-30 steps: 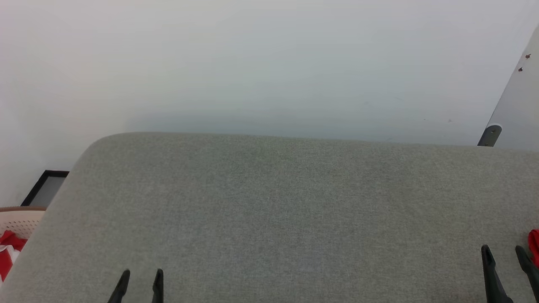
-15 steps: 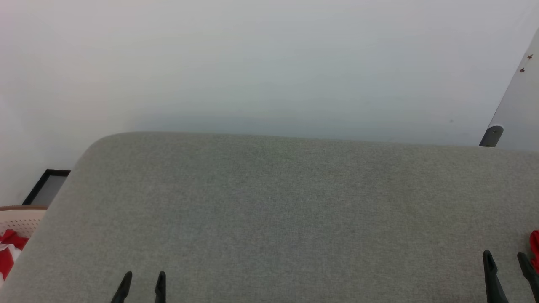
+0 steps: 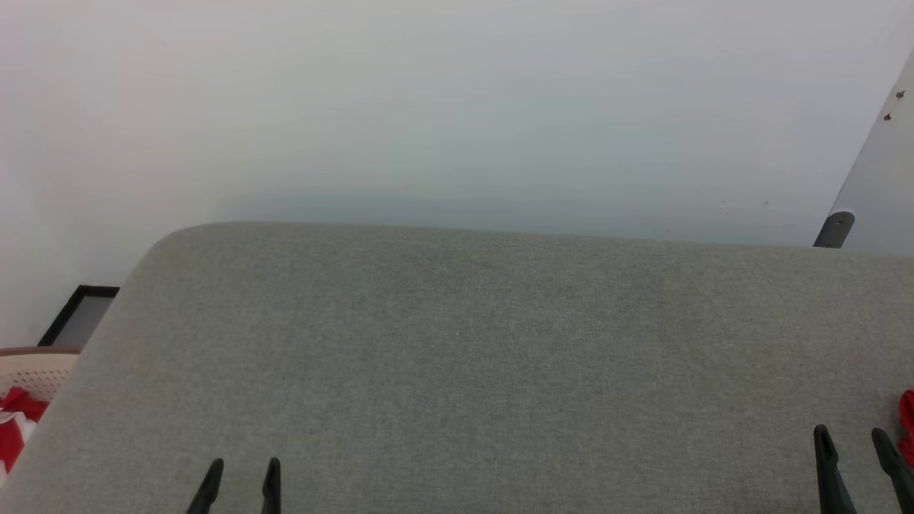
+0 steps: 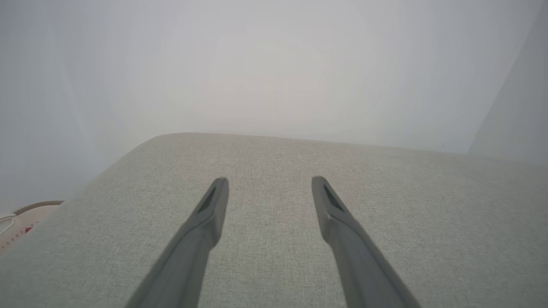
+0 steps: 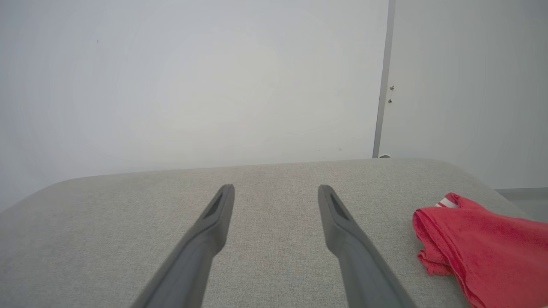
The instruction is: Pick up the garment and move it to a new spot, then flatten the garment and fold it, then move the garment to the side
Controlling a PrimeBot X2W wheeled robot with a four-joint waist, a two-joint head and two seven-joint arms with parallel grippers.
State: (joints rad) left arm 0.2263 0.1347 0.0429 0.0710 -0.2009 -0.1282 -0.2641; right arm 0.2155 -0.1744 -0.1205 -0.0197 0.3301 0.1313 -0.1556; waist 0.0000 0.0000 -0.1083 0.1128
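A bright red, soft, crumpled garment [image 5: 483,252] showing a sliver of white-striped trim is lying at the right edge of a grey fabric-covered table [image 3: 457,343], just beside the right gripper [image 3: 849,430]. That gripper and the left gripper [image 3: 244,462] are hovering wide open, holding nothing.

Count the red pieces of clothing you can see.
2. One red garment lies on the grey cushion right of the right gripper; another red cloth sits in the basket, which may hide more.
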